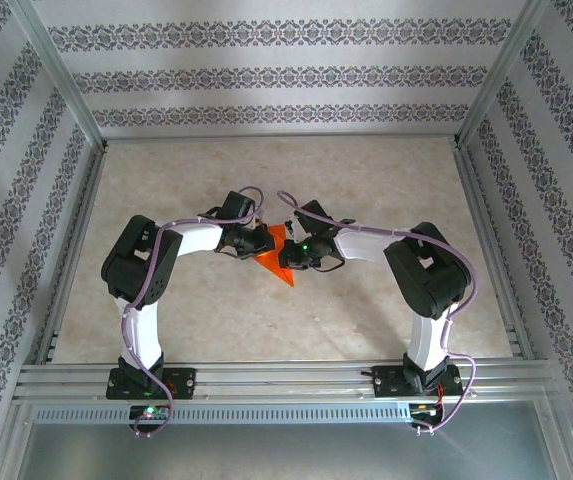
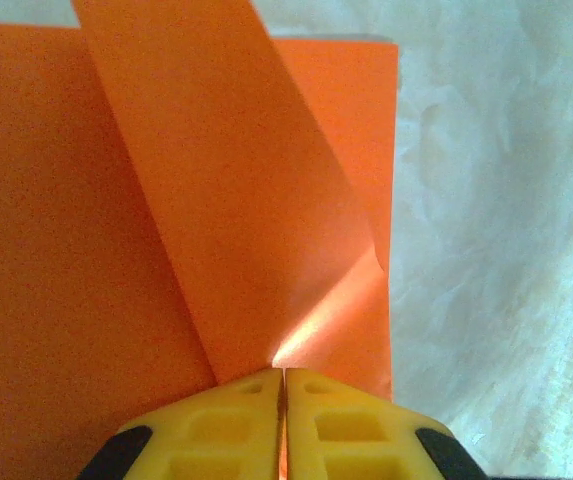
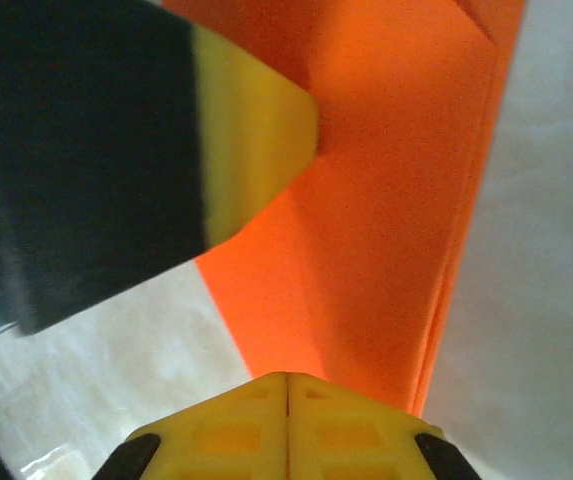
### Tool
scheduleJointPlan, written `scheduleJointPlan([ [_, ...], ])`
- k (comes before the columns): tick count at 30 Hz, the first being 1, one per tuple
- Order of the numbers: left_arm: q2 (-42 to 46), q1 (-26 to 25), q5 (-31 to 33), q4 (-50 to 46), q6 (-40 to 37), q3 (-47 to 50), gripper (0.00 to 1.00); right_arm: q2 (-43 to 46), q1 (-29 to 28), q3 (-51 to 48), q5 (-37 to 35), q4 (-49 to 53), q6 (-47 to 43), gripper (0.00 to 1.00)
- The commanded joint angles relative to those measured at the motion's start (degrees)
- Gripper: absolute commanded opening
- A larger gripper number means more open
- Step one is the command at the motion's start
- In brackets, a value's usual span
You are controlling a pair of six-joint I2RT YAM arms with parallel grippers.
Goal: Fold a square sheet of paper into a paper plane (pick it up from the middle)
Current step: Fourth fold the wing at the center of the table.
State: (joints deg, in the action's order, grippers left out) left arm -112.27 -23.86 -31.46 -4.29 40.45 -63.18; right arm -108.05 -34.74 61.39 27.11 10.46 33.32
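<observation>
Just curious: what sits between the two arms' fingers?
Folded orange paper, pressed down by the left arm's fingers and meeting the right arm's fingers, clearest in the top view.

**A:** How is the light from overhead?

**B:** Bright and even, coming from above. The tabletop [image 1: 296,170] looks pale, almost washed out, and the shadows on it are faint and soft.

**A:** And the wrist views?

**B:** Very close, with soft focus. The paper [image 2: 216,200] is a saturated, grainy orange, with a hot glare spot at the fold just above the left tool [image 2: 283,376]. In the right wrist view, that tool's finger is a yellow blur.
</observation>
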Motion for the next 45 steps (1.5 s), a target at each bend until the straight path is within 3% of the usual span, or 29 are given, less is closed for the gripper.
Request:
scheduleJointPlan([
  [1, -2.1, 1.3, 2.2, -3.2, -1.5, 0.7, 0.1, -2.2, 0.1, 0.5, -1.8, 1.3, 0.8, 0.07],
  [12, -3.8, 3.0, 4.5, -7.6, -4.2, -6.2, 0.11, -4.3, 0.7, -3.0, -5.2, 9.4, -3.3, 0.07],
  [37, -11.4, 10.8, 11.5, -17.7, -11.7, -23.0, 0.14, -3.6, 0.9, -6.6, -5.3, 8.9, -3.2, 0.06],
  [41, -9.5, 11.0, 11.4, -19.3, -12.6, -24.0, 0.14, -3.3, 0.9, -6.9, -5.0, 8.6, -3.2, 0.06],
  [45, -1.7, 10.5, 7.0, -15.7, -10.4, -19.0, 0.14, -2.3, 1.0, -7.3, -3.2, 7.6, -3.0, 0.06],
])
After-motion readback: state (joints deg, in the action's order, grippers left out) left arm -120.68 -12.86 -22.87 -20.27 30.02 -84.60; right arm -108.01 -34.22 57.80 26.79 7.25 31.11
